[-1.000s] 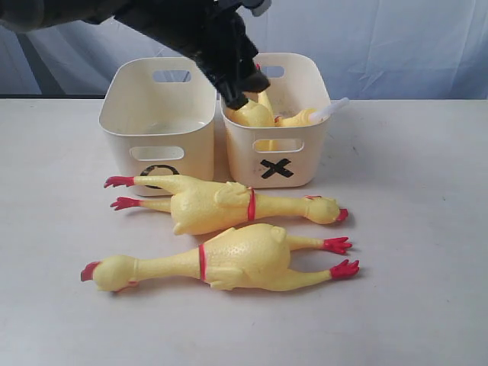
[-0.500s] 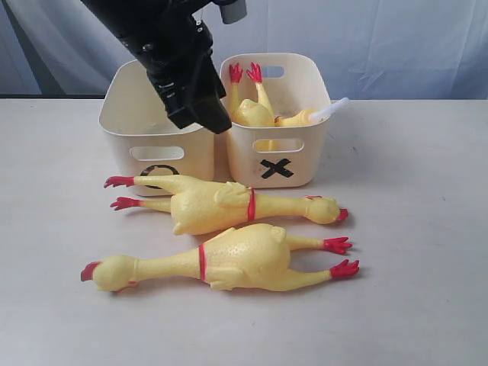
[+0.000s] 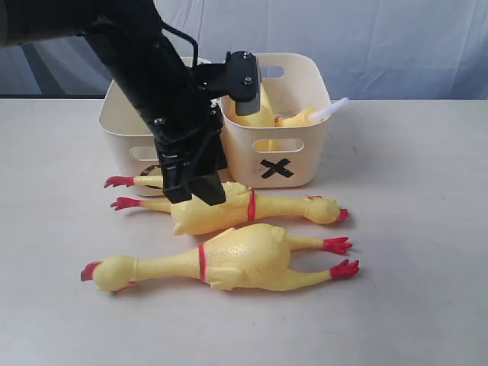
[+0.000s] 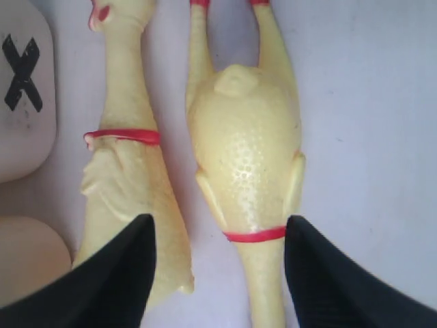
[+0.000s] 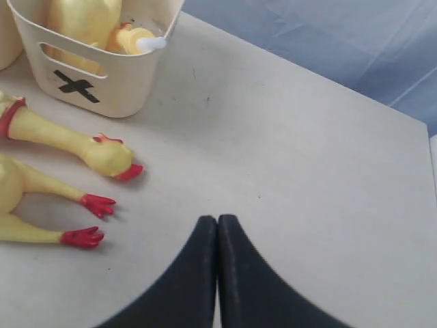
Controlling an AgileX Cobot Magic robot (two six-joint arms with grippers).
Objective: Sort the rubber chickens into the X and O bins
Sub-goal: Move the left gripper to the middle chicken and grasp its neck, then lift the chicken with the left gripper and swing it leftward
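Note:
Two yellow rubber chickens lie side by side on the table in front of the bins. The rear chicken has its head to the right; the front chicken has its head to the left. A third chicken sits in the X bin. The O bin stands to its left, its mark mostly hidden by my arm. My left gripper is open just above the pair, its fingers straddling the front chicken's red neck band and the edge of the rear chicken's body. My right gripper is shut over bare table.
The pale table stretches bare to the right of the chickens and toward the front edge. A blue cloth backdrop hangs behind the bins. The right arm does not show in the exterior view.
My left arm has swung from above the X bin down and forward, and now hangs low over the two chickens on the table. The chickens have not moved, and the right gripper has moved only slightly.

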